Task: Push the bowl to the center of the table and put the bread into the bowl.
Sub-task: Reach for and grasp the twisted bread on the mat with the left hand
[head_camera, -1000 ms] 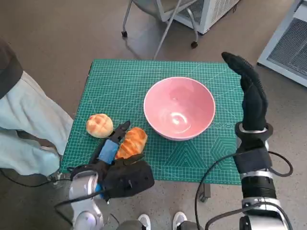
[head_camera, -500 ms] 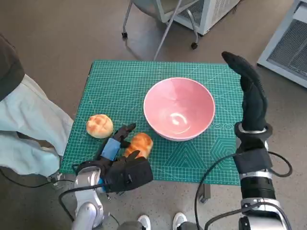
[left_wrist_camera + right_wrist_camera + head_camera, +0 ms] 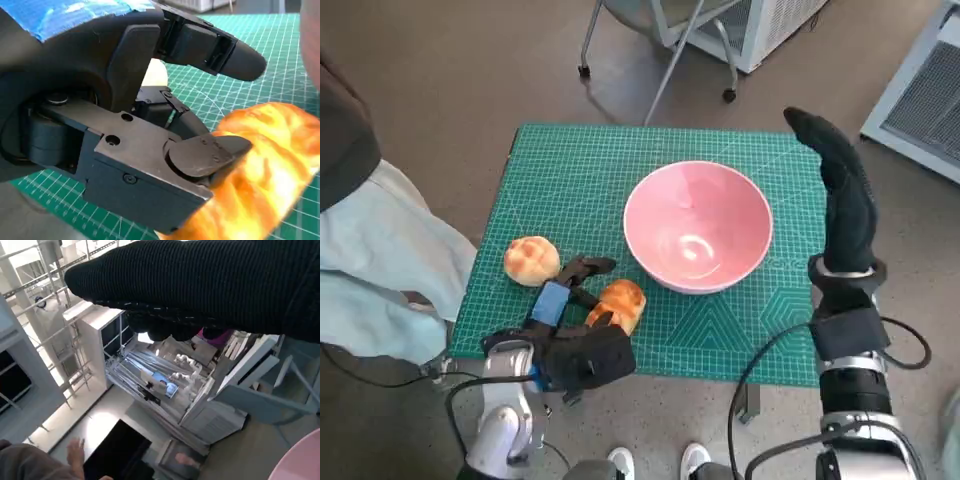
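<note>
The pink bowl (image 3: 697, 225) stands right of the green mat's middle; its rim (image 3: 311, 458) shows in a corner of the right wrist view. A long orange bread (image 3: 622, 303) lies near the front edge, just left of the bowl. My left hand (image 3: 565, 325) is around it: the thumb (image 3: 210, 155) rests on the bread (image 3: 265, 175), while the fingers (image 3: 225, 47) reach out above it with mat showing between. A round bun (image 3: 531, 260) lies to the left, apart. My right hand (image 3: 842, 195) stands upright beside the bowl's right side, fingers straight, holding nothing.
The green cutting mat (image 3: 580, 170) covers the small table. A chair on wheels (image 3: 655, 40) stands behind it, and white units at the far right. A person's clothed legs (image 3: 380, 260) are close to the table's left edge. Shelving and a person's hand (image 3: 75, 452) show in the right wrist view.
My left hand has moved right and forward along the front edge, and the orange bread has shifted right with it, closer to the bowl. Right hand and bowl unchanged.
</note>
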Controlling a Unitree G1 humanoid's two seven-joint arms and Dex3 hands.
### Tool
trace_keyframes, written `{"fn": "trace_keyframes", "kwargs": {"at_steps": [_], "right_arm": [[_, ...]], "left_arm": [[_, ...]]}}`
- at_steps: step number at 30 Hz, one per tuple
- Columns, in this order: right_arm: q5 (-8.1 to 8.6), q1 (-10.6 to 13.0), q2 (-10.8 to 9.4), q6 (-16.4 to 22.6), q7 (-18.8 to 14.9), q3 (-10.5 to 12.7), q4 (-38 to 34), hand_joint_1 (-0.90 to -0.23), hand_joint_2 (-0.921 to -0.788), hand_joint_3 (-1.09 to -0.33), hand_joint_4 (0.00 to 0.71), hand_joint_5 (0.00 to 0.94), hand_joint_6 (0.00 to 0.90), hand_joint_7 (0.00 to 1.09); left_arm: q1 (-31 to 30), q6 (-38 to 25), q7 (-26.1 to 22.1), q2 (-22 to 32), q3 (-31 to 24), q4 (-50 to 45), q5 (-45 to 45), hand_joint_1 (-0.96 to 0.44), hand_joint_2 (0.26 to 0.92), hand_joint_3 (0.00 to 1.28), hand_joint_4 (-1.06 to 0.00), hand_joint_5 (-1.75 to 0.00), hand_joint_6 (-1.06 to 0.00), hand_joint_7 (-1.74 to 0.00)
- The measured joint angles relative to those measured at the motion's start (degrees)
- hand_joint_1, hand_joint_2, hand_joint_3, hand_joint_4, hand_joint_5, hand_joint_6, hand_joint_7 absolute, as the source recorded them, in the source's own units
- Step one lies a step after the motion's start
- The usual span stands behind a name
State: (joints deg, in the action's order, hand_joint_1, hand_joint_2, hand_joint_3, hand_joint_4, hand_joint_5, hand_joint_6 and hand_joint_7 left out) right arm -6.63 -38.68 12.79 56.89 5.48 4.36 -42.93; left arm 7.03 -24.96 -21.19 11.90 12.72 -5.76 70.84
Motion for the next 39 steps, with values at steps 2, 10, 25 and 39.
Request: {"fn": "trace_keyframes", "kwargs": {"at_steps": [2,10,25,39], "right_arm": [[0.43,0.0,-0.1,0.4,-0.3,0.0,-0.2,-0.621,-0.921,-0.754,0.333,0.004,0.079,0.75],[1.94,0.0,-0.4,1.2,-1.2,0.0,-1.0,-0.620,-0.921,-0.748,0.333,0.003,0.083,0.75],[1.93,0.0,-0.5,1.3,-1.5,-0.1,-1.0,-0.608,-0.921,-0.753,0.336,0.004,0.084,0.75],[1.81,0.1,-0.6,1.2,-1.5,-0.1,-0.5,-0.593,-0.921,-0.761,0.340,0.005,0.077,0.77]], "left_arm": [[0.1,0.4,1.6,0.7,0.2,0.6,-1.0,0.02,0.655,0.67,-0.52,-1.44,-0.52,-1.38],[0.0,1.2,6.6,2.3,0.5,1.8,-3.9,0.01,0.590,0.76,-0.53,-1.55,-0.58,-1.28],[-0.4,2.8,11.7,4.4,0.3,1.9,-9.4,0.01,0.584,0.67,-0.66,-1.49,-0.71,-1.01],[-1.6,3.5,12.7,7.3,-2.2,-4.1,-13.3,0.01,0.687,0.43,-0.78,-1.27,-0.73,-0.95]]}}
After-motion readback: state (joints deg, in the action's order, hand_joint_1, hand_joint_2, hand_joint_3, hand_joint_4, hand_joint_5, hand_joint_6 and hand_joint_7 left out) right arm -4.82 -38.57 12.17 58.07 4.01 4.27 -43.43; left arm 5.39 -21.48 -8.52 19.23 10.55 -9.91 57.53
